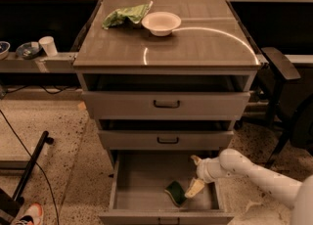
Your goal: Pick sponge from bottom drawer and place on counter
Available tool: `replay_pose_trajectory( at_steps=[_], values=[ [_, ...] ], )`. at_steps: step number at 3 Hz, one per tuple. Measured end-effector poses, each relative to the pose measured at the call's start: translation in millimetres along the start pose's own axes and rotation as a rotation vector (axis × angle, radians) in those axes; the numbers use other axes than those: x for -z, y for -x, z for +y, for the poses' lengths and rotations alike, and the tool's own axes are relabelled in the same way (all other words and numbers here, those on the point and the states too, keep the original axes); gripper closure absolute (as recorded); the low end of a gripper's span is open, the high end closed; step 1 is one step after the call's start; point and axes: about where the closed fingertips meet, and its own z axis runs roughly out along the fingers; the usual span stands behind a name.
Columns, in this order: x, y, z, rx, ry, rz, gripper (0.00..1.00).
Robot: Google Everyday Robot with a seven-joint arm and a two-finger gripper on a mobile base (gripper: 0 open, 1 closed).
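Note:
The bottom drawer (142, 175) is pulled out, showing its grey floor. The sponge (175, 192), dark green on top with a yellow edge, lies on the drawer floor near the front, right of centre. My gripper (196, 174) reaches into the drawer from the right on a white arm. It is open, with one pale fingertip (194, 188) low beside the sponge's right side and the other finger higher up near the middle drawer's underside. Nothing is between the fingers. The counter (195, 48) is the cabinet's glossy top.
A white bowl (161, 23) and a green snack bag sit at the back of the counter. The two upper drawers (166, 104) are partly open. A black chair (283, 101) stands at the right. A cup (48, 45) sits on a shelf at the left.

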Motion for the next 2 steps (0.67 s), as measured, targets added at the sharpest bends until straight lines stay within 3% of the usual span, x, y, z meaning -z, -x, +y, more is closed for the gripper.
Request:
replay_pose_trajectory(
  at_steps=[1,2],
  values=[
    [-21.0,-29.8,-6.3,0.075,0.048,0.005,0.16],
    [-42.8,-56.7,-8.0,0.137,0.111,-0.024,0.14]
  ],
)
